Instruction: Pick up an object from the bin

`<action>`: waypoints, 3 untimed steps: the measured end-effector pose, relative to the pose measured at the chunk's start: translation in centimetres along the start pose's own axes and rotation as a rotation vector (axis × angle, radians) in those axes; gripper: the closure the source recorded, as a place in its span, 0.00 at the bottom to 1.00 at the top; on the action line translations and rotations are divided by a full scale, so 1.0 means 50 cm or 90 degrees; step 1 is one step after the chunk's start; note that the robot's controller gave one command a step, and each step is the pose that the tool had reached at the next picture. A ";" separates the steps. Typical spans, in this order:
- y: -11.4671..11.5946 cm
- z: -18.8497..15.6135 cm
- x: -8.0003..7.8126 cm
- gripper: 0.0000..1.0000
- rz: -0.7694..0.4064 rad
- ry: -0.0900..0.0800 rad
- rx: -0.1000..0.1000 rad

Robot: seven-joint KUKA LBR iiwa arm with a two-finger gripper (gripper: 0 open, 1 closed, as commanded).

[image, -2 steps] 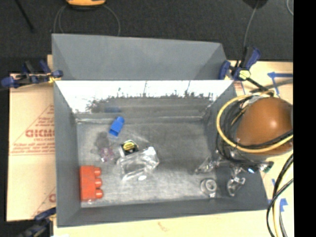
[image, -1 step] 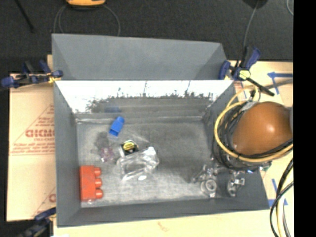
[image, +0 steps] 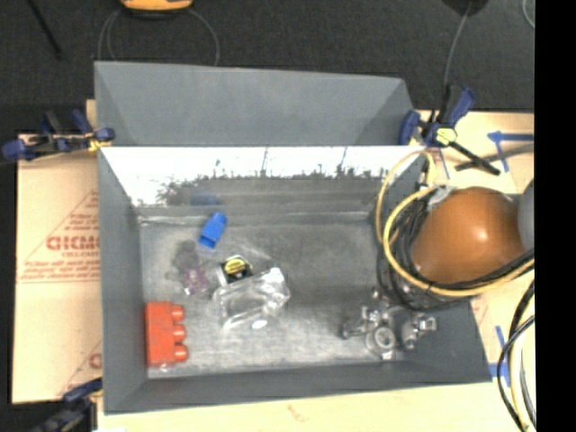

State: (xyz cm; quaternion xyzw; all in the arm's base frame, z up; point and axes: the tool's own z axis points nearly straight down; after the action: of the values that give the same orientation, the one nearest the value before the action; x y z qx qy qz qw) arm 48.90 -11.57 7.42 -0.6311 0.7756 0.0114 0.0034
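Observation:
My gripper (image: 387, 329) is low in the bin's front right corner, under the orange dome, with bare floor beneath it. The nearest loose thing is a clear plastic piece (image: 255, 299), lying left of the gripper near the middle of the floor. A small yellow and black item (image: 235, 267) touches its upper left edge. Nothing shows in the gripper's grasp.
A red block with three studs (image: 165, 334) lies in the front left corner. A small blue block (image: 211, 229) sits farther back on the left. A pale purple see-through piece (image: 191, 277) lies between them. The arm and its cables crowd the bin's right wall.

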 end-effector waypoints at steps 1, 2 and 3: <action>0.005 -0.004 0.030 0.00 0.124 -0.008 0.014; 0.002 -0.004 0.039 1.00 0.125 -0.004 0.020; -0.001 -0.090 0.037 1.00 0.125 0.011 0.013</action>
State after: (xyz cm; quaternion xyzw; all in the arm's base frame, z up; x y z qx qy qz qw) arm 48.64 -13.47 11.86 -0.5524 0.8336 -0.0019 0.0023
